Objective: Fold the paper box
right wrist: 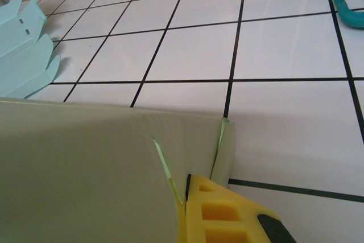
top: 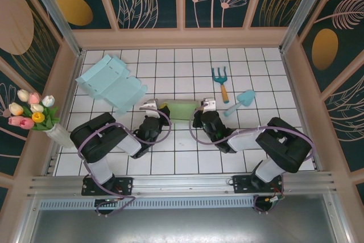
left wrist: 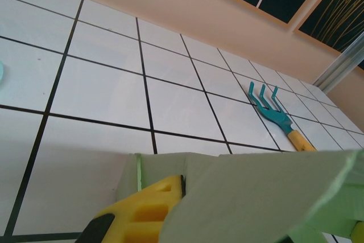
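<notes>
Left fingers (left wrist: 145,206), right fingers (right wrist: 222,215), green paper box (top: 182,109) clamped between them

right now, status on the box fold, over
Left gripper and right gripper shut on green paper box, one each end. Blue paper box, rake and trowel lie apart, farther back.

Arms folded inward, left claw (top: 152,106) closed, right claw (top: 205,106) closed

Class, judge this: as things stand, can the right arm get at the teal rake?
Probably not yet. The right fingers are shut on the green paper box, which the left fingers grip too. The tiles between box and rake look bare, so the way seems free once it lets go.
</notes>
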You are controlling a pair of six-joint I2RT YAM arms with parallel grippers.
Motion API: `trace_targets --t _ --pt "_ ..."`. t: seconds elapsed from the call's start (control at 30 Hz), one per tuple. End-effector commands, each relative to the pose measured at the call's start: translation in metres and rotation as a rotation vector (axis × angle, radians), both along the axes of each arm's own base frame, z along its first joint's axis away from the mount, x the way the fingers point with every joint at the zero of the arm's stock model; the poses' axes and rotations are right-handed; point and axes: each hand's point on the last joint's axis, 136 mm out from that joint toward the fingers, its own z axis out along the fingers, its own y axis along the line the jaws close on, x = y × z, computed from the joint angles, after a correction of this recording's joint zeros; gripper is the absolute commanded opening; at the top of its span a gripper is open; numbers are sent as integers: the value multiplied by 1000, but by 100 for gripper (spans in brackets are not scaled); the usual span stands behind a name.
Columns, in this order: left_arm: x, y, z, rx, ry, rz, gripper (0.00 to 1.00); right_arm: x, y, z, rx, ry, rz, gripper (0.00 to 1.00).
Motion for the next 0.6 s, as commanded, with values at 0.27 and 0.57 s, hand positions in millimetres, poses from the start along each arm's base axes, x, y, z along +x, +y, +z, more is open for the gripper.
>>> trace_targets --t 0.27,0.57 --pt "-14 22 -59 145 164 35 0 -33 -13 -27 -37 160 -1 27" --pt "-15 23 -61 167 159 28 0 -63 -10 -1 -38 176 37 38"
